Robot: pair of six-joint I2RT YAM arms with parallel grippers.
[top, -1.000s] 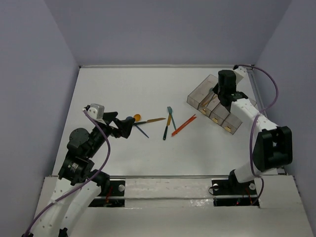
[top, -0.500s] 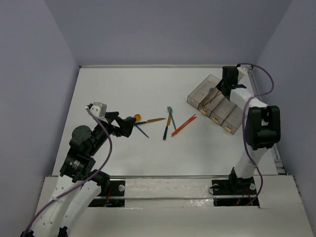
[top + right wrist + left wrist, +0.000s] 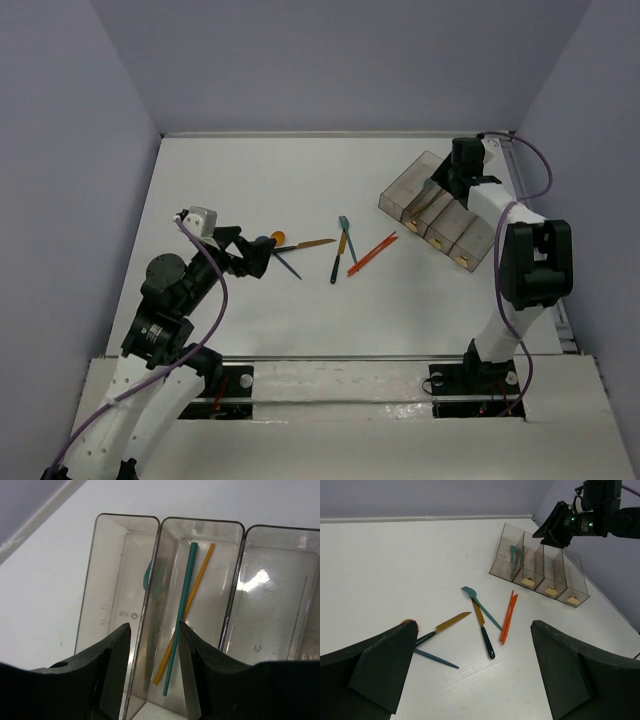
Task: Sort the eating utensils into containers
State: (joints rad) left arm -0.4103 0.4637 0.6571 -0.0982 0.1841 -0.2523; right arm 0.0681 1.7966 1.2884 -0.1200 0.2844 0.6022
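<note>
- Right gripper (image 3: 155, 635) hovers half open and empty above the smoky-grey bins (image 3: 200, 521).
- A teal utensil (image 3: 185, 590) and an orange utensil (image 3: 198, 577) lie crossed in one bin.
- Left gripper (image 3: 473, 626) gapes wide, empty, above the loose utensils (image 3: 507, 617) on the table (image 3: 395, 560).

We see a white table (image 3: 250, 180) carrying a row of four smoky translucent plastic bins (image 3: 405, 192) at its far right. Loose mid-table lie a teal plastic spoon (image 3: 349, 240), a red-orange plastic pair (image 3: 372, 254), an orange-bladed dark-handled knife (image 3: 339, 258), a second such knife (image 3: 305, 244) and a dark blue plastic stick (image 3: 288, 266).
</note>
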